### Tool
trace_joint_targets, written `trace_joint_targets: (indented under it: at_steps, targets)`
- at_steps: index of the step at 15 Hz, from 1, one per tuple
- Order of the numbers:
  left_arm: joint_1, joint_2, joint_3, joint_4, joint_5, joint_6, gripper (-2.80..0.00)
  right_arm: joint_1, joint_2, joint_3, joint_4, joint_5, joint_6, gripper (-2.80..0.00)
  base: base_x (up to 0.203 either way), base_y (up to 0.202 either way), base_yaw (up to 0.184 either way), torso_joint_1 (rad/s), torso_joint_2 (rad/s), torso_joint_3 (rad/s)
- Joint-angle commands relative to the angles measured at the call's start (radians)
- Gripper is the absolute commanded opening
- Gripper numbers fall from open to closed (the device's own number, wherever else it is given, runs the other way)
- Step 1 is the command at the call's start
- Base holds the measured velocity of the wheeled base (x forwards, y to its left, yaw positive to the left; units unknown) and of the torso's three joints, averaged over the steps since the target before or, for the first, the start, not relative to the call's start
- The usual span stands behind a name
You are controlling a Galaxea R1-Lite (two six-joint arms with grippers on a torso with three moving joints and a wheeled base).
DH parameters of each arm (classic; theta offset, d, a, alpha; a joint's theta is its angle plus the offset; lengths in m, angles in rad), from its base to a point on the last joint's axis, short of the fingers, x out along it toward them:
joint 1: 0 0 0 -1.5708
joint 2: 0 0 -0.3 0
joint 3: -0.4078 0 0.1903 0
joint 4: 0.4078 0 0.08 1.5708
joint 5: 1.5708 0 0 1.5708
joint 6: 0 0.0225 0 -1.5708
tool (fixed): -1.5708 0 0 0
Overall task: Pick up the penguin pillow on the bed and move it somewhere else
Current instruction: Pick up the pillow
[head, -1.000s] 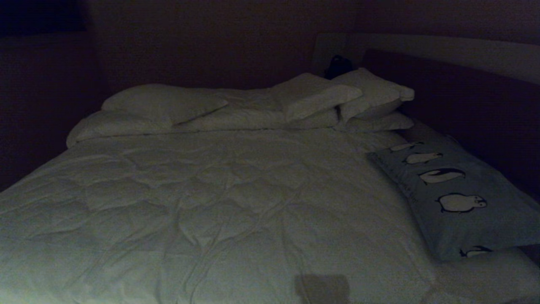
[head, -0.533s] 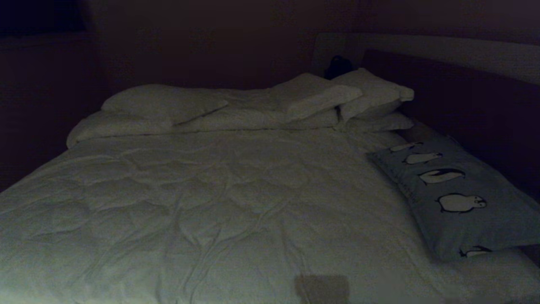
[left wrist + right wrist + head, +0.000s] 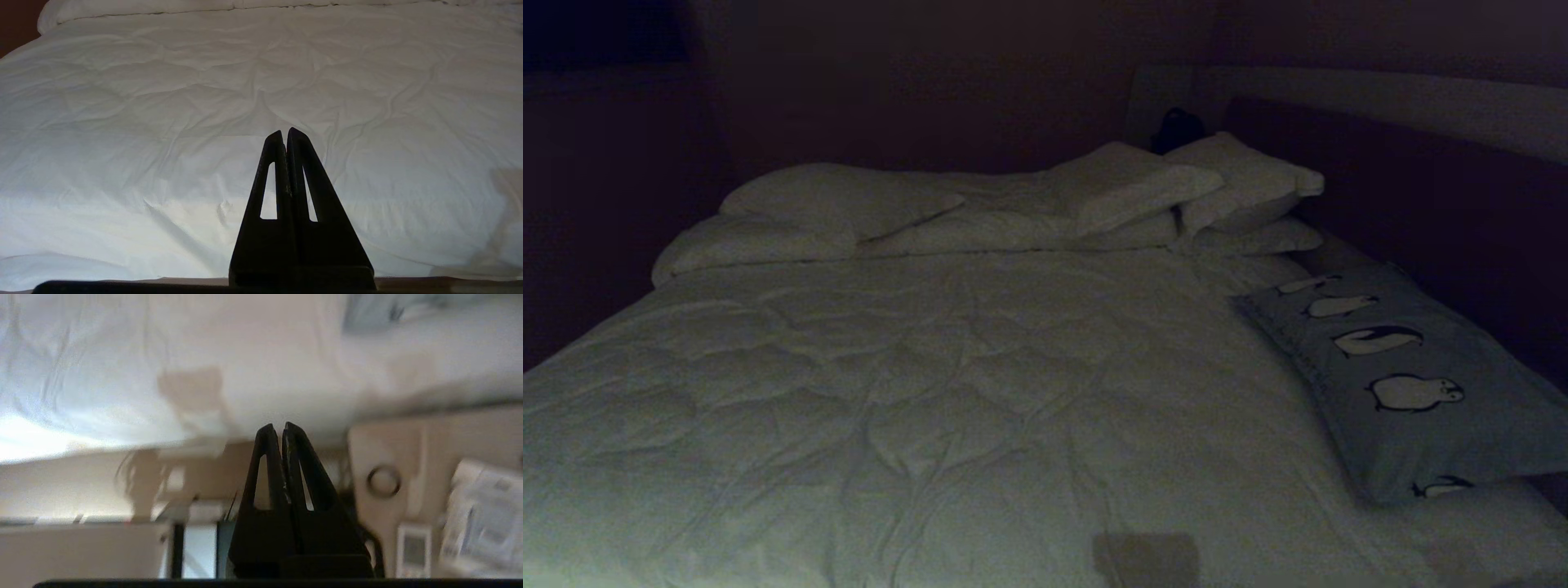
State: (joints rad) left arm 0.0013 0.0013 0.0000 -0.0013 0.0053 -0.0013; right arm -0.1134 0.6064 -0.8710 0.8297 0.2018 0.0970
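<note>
The penguin pillow (image 3: 1413,384), pale blue-grey with a row of black-and-white penguins, lies flat on the right side of the bed (image 3: 947,384), beside the dark headboard. A corner of the penguin pillow (image 3: 392,310) shows far off in the right wrist view. My right gripper (image 3: 281,426) is shut and empty, low by the near edge of the bed, well short of the pillow. In its own wrist view my left gripper (image 3: 284,132) is shut with nothing in it, parked pointing over the white duvet (image 3: 204,102). Neither arm appears in the head view.
Plain white pillows (image 3: 980,204) are stacked along the far side of the bed. A dark headboard with pale trim (image 3: 1421,188) runs along the right. A bedside unit (image 3: 408,486) with a small control panel and printed papers (image 3: 482,514) stands below the bed's edge.
The pillow and bedding have not moved. A faint pale blur at the lower right edge of the head view has not faded.
</note>
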Motion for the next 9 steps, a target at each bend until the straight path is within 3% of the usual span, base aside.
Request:
trace_joint_targets:
  at_steps: [1, 5, 9]
  targets:
    - [0.000, 0.000, 0.000, 0.000, 0.001, 0.000, -2.80, 0.000, -0.071, 0.019, -0.063, -0.010, -0.003, -2.80, 0.000, 0.000, 0.000, 0.000, 0.00, 0.000]
    - [0.000, 0.000, 0.000, 0.000, 0.001, 0.000, -2.80, 0.009, -0.176, 0.050, -0.095, 0.004, -0.028, -2.80, 0.000, 0.000, 0.000, 0.000, 0.00, 0.000]
    - [0.000, 0.000, 0.000, 0.000, 0.001, 0.000, -2.80, 0.106, -0.272, 0.059, -0.109, 0.002, -0.030, -2.80, 0.000, 0.000, 0.000, 0.010, 0.00, 0.001]
